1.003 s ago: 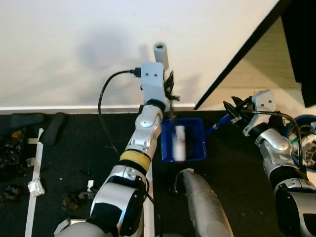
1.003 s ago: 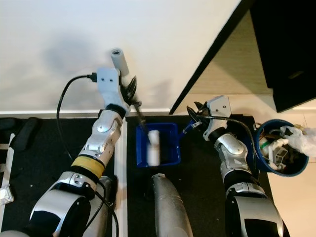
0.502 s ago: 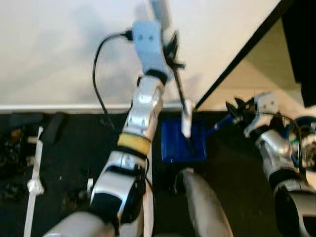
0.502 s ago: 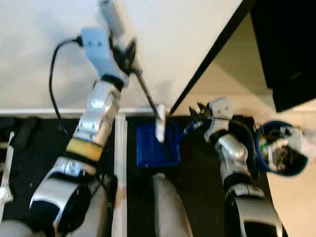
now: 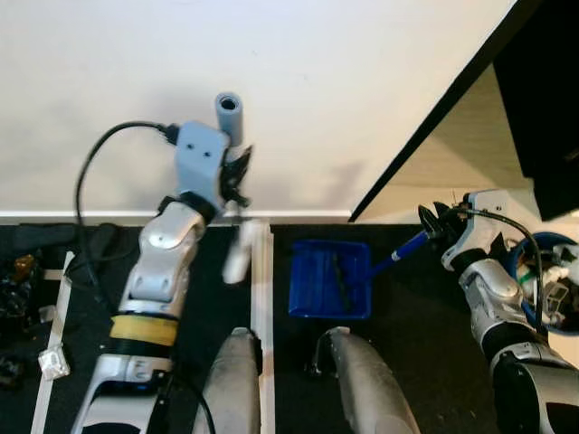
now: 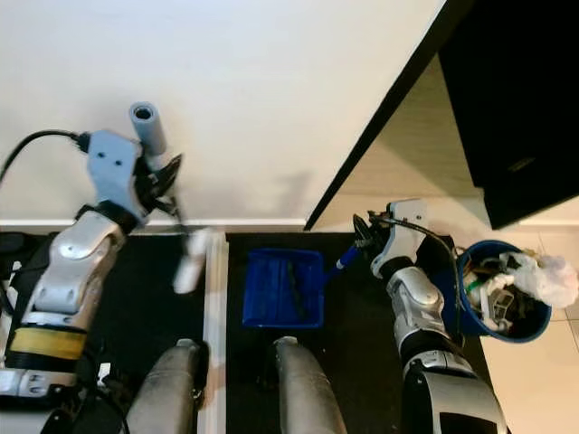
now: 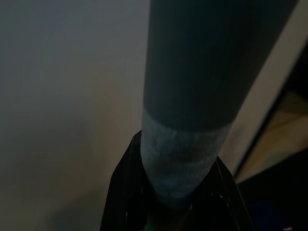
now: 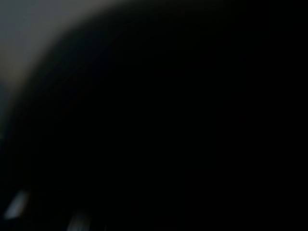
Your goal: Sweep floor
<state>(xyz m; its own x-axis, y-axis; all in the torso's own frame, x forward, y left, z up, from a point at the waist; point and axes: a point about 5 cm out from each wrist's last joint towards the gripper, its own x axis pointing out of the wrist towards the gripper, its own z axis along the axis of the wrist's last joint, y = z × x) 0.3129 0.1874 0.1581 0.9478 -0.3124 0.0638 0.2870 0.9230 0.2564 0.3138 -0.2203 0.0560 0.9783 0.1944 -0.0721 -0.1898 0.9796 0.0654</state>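
Observation:
My left gripper (image 5: 233, 177) is shut on the grey handle (image 5: 228, 112) of a hand brush, raised near the white wall. The brush's white head (image 5: 237, 254) hangs blurred above the dark floor, left of the white tape line (image 5: 263, 298). In the left wrist view the handle (image 7: 192, 144) sits between my black fingers (image 7: 122, 192). The blue dustpan (image 5: 330, 291) lies on the floor with a little dark dirt inside. My right gripper (image 5: 436, 222) is shut on the dustpan's blue handle (image 5: 406, 246). The right wrist view is dark.
A blue bin (image 6: 503, 302) full of rubbish stands at the right on the pale floor. Scraps of litter (image 5: 20, 272) lie on the dark floor at the far left. A black cabinet (image 6: 507, 99) rises at the right. My right leg stands below the dustpan.
My left arm has swung the brush out of the dustpan and over to the left of the tape line. The right gripper still holds the dustpan handle. The camera has shifted slightly.

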